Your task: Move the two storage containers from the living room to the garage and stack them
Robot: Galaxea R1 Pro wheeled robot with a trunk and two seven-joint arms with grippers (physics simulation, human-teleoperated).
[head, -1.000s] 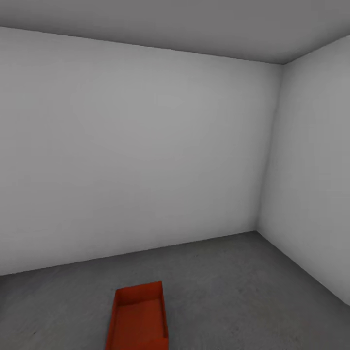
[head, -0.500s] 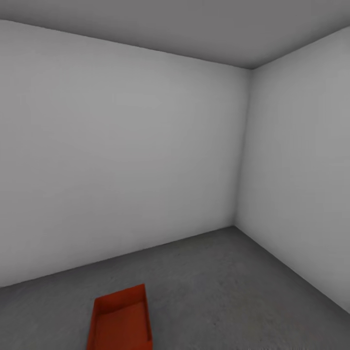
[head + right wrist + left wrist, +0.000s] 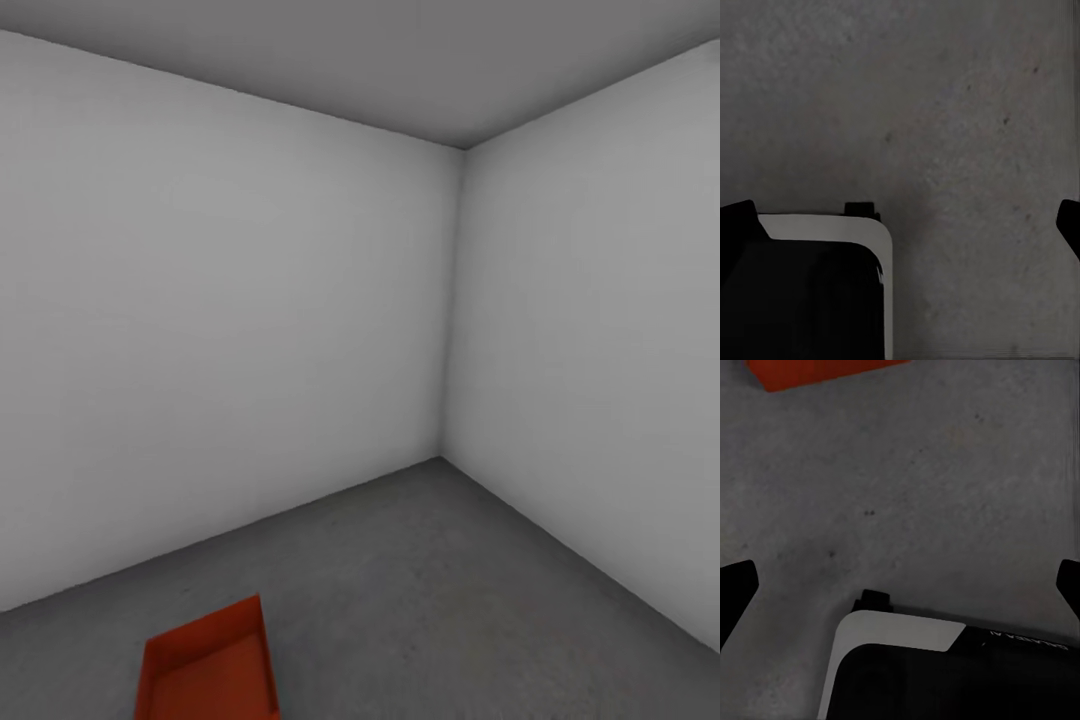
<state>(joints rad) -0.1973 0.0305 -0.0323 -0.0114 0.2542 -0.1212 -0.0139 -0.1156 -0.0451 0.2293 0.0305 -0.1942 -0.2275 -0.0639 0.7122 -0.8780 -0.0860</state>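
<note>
Sitting in garage, one storage container [image 3: 205,665] resting on concrete floor [image 3: 450,590] near white wall corner [image 3: 452,300]; left gripper [image 3: 900,585] and right gripper [image 3: 907,221] both spread wide, holding nothing; risking base clipping container while turning, shoving it off spot.

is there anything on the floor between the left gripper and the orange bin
Nothing visible. In the left wrist view, the left gripper hangs open over bare grey concrete floor, and the orange bin sits at the frame edge with only floor between. The head view shows the bin alone near the white walls.
</note>
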